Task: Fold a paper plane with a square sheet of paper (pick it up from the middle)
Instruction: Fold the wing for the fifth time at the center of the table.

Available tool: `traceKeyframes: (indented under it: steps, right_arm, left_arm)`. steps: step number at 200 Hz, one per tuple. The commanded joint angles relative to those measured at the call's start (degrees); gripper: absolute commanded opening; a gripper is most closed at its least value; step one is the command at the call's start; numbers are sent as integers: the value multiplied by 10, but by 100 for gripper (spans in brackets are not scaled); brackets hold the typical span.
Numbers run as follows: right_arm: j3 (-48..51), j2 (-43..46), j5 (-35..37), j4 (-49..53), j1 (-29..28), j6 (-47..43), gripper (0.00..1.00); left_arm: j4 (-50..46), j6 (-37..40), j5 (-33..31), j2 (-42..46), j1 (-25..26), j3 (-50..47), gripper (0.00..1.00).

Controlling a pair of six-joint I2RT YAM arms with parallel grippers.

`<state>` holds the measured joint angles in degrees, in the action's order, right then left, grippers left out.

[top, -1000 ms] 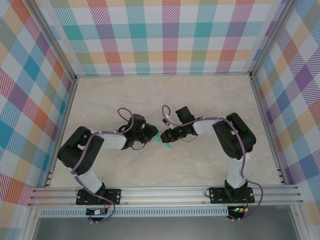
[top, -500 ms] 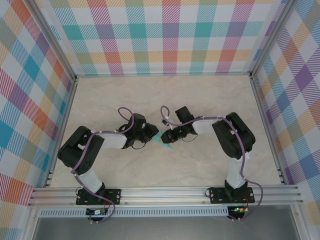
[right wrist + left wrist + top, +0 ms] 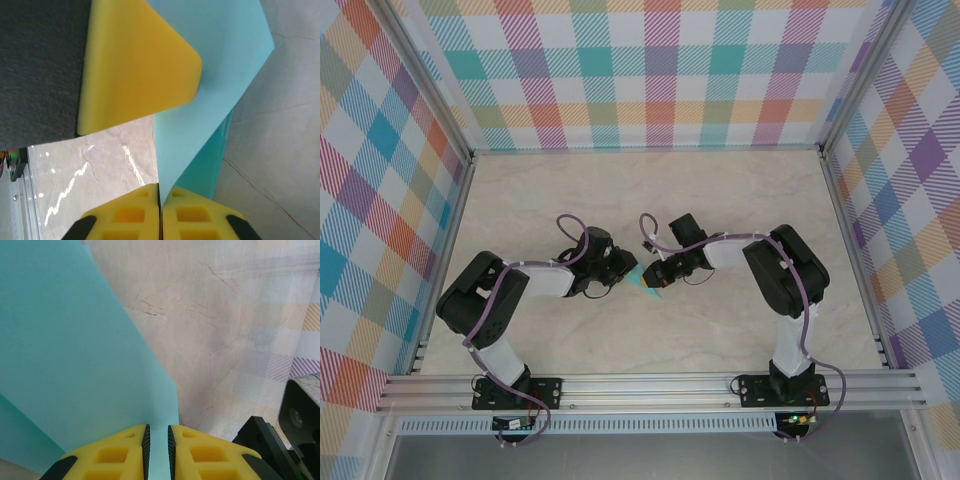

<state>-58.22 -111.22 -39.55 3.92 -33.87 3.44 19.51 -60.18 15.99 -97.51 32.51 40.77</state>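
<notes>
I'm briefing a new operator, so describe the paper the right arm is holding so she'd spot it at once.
Start at the pale marble table inside the plaid walls, then find where the left arm and right arm meet near its middle. Pinched between the right arm's jaws is the folded turquoise paper, small, pointed, blue-green against black arms and pale stone.

Pale marble-patterned counter (image 3: 650, 190) with thin dark veins, pastel checked walls (image 3: 650, 80) on three sides, silver metal rail (image 3: 650, 385) along the near edge, slanting corner posts (image 3: 428, 80)
</notes>
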Motion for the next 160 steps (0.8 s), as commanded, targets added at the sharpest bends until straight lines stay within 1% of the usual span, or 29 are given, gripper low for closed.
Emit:
traceKeyframes:
  steps: [1,38,67,104,160]
  right_arm:
    - [-14,-8,-26,2,-4,-4,0]
    - [-23,-16,-70,-5,-3,41,0]
    - [-29,-27,-101,-13,-3,81,0]
    - [-39,-39,-119,-14,-3,112,0]
    - [-55,-60,-111,14,-2,120,0]
  left_arm:
    - [-19,17,0,23,-1,7,19]
    - [-38,32,-10,75,-3,-15,20]
    - [-31,33,-11,102,-3,-42,21]
    - [2,24,4,99,-3,-68,21]
    - [32,24,22,79,0,-69,21]
